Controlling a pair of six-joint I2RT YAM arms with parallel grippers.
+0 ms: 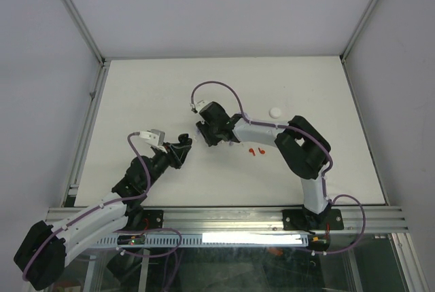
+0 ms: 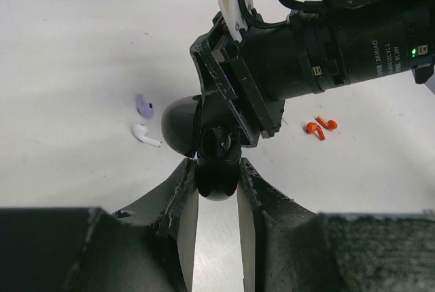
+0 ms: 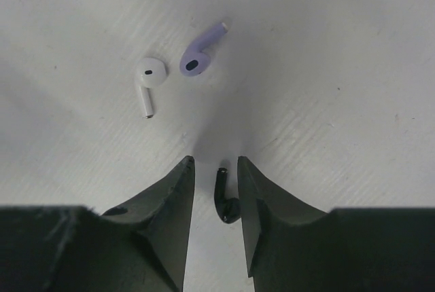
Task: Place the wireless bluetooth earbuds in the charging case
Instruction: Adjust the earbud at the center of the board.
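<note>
Walls (image 1: 224, 7) of pale grey stand close around a flat white table (image 1: 149, 95), and silver metal bars (image 1: 224, 219) run along its edges. The table top is smooth with faint lines in it. On it lie a small white plastic earbud with a stem (image 3: 151, 78) and a small light purple plastic earbud (image 3: 197, 61), just beside each other but not touching. Two tiny red earbuds (image 2: 319, 128) lie close together on the right arm's side. A little white round case (image 1: 275, 111) sits alone, well apart, near the far right of the table. The two black arms come close together near the middle. The left gripper (image 1: 182, 144) is closed on a shiny black round case (image 2: 217, 183) and holds it between its two fingers. The right gripper (image 3: 216, 163) is down near the table, lower than that case. Its jaws are narrow, and a small black earbud with a stem (image 3: 228, 207) sits between them, right by one finger. I cannot tell if the jaws are really squeezing it. The white and purple earbuds lie just past the right gripper's tips.
</note>
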